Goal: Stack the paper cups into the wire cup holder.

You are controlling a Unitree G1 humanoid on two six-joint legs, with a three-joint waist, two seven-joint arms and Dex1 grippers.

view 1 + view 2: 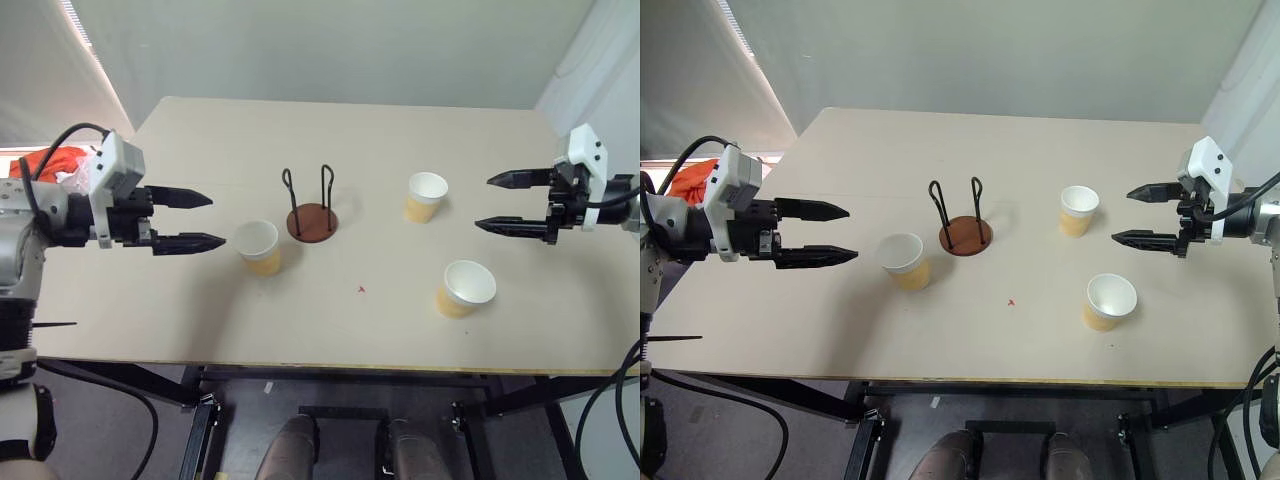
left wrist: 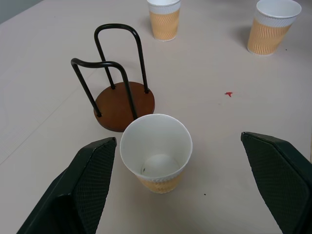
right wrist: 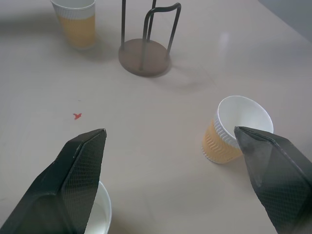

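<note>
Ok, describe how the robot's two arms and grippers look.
Each arm ends in a white boxy wrist housing over dark hardware, with black cables looping off. The left gripper and right gripper each have two black, tapered, pointed fingers with finely cross-hatched inner faces.

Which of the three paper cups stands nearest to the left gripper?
The cup just left of the wire cup holder, right before the open left gripper. The other two stand beyond the holder.

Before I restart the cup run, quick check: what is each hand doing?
Left hand: open, holding nothing, a paper cup just ahead of it.
Right hand: open, holding nothing.
</note>
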